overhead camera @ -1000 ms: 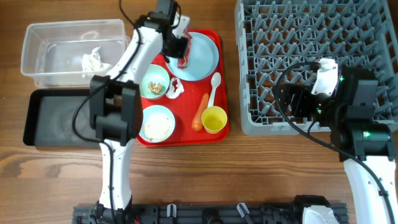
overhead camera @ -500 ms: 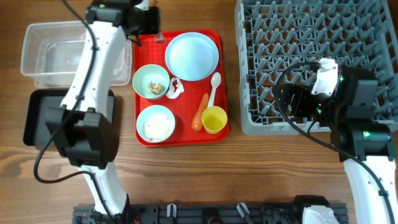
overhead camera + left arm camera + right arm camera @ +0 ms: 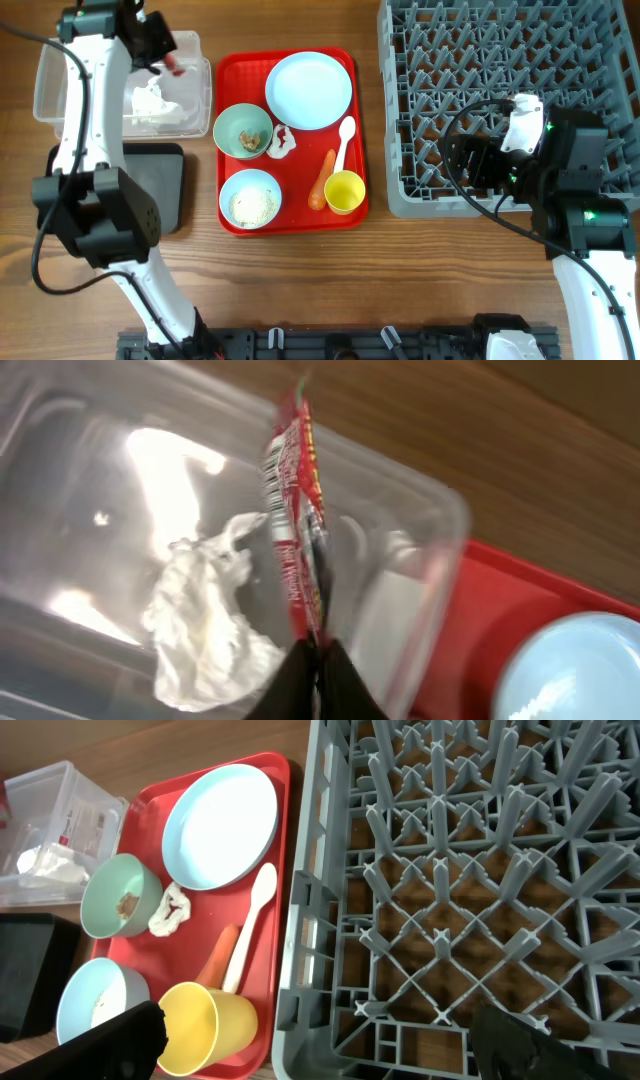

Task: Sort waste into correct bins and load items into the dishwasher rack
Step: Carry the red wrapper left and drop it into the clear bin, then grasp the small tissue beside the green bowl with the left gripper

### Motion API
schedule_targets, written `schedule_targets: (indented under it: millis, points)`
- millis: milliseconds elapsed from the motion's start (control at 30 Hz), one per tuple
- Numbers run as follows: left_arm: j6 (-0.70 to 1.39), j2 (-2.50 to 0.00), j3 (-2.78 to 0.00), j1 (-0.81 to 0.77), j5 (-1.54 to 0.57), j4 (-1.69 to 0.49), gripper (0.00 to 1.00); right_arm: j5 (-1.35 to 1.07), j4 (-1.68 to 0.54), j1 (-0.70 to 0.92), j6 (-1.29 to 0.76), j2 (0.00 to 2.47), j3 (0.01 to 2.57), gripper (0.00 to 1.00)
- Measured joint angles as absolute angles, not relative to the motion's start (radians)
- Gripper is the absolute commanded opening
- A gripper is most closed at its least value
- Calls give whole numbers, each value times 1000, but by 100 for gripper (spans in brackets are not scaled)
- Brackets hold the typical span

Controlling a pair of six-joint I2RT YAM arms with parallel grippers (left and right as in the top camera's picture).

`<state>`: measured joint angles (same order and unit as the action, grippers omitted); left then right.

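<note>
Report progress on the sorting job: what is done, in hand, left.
Done: one crumpled paper lies in the clear tub. In hand: the left gripper holds the red wrapper over that tub, not yet released. Left: the carrot, rice bowl, bowl with the scrap, a second paper scrap, plate, spoon and cup sit on the red tray. The rack shows no dishes.
</note>
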<state>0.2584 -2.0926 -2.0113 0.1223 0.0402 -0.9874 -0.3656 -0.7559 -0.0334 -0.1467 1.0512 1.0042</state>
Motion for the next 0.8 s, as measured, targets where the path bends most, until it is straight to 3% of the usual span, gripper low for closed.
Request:
schedule_targets:
  millis: [33,300,500,633,800]
  points:
    - [279,-2109,-2011,131,50,-987,100,-366,-756,-33,-147,1051,1004,100]
    - [328,-2151,-2011,141,52,-973,100,-366,-756,-33,-147,1051,1004,100]
    - [204,-2078,-2011,107,-185,-1038,99,-366,-756,-33,-147,1051,1004,100]
    - [117,-2008,-2013,-32,-233,-1200,90,-366,-756,-33,-147,1051,1004,99]
    - [86,-2006,-1985,-232,-211,-1340,94,-366,-756,-33,-147,1058,1004,100]
